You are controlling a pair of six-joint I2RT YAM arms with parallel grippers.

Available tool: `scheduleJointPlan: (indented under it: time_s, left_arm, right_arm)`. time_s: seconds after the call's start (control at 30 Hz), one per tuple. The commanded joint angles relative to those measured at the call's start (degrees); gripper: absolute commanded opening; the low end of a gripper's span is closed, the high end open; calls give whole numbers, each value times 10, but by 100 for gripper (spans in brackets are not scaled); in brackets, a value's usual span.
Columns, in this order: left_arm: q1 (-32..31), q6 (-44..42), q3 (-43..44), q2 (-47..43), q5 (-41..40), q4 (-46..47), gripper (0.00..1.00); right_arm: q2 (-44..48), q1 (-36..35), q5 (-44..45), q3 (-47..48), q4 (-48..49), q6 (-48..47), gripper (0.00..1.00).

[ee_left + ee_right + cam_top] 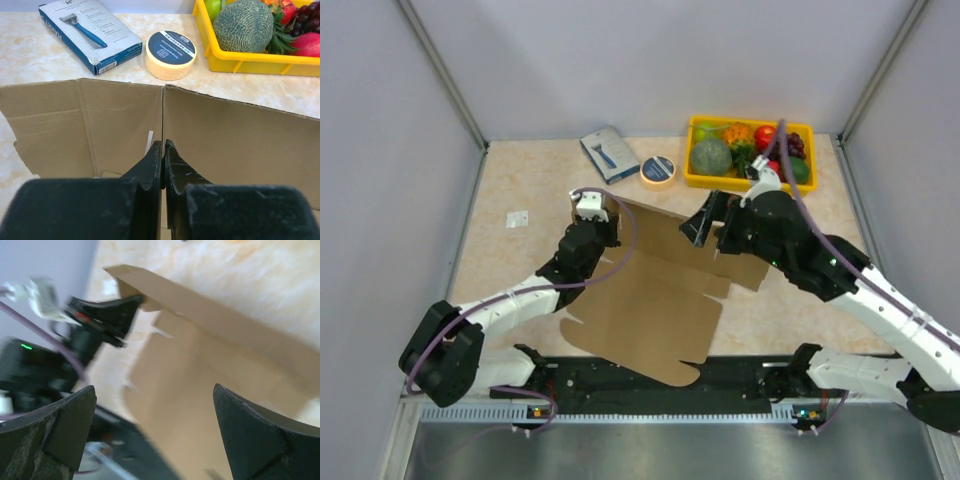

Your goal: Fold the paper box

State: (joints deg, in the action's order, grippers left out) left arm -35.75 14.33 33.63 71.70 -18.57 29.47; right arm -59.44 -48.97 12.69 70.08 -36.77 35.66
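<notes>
One creased plain-brown paper box [650, 310]

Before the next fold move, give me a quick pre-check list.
1. Left fingers shut on the paper box: ok.
2. Right fingers open, nothing held: ok.
3. Raised panel standing along the far side: ok.
4. Right fingers clear of the cardboard: cannot tell.
5. Tape roll and razor packet apart from the box: ok.
6. Near flaps folded up: not ok, lying flat.
</notes>
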Motion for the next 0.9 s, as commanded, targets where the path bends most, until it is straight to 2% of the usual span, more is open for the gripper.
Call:
scheduleJointPlan:
  time_s: [0.0, 0.13, 0.17, 0.2, 0.3, 0.53, 0.67, 0.87]
  left_arm:
    - [-6, 32, -8, -7, -46, 38, 0]
    - [-16, 41, -14, -8, -73, 40, 0]
    - [-20, 43, -16, -11, -88, 44, 0]
    - [-23, 47, -19, -13, -94, 46, 0]
    - [-37, 43, -22, -23, -127, 47, 0]
    - [-63, 47, -38, -29, -193, 66, 0]
    - [-66, 48, -49, -30, -208, 80, 0]
    - [-73, 52, -52, -27, -222, 90, 0]
  right_arm:
    - [-3, -17, -23, -31, 38, 447, 99]
    - [-26, -39, 44, -71, 94, 642, 97]
    - [-34, -46, 64, -85, 124, 667, 88]
    - [-61, -46, 86, -86, 129, 707, 83]
    - [-96, -46, 134, -86, 137, 780, 75]
    - [-168, -42, 175, -53, 158, 822, 70]
    - [-192, -41, 202, -50, 159, 839, 57]
    - [-201, -40, 234, -29, 158, 827, 55]
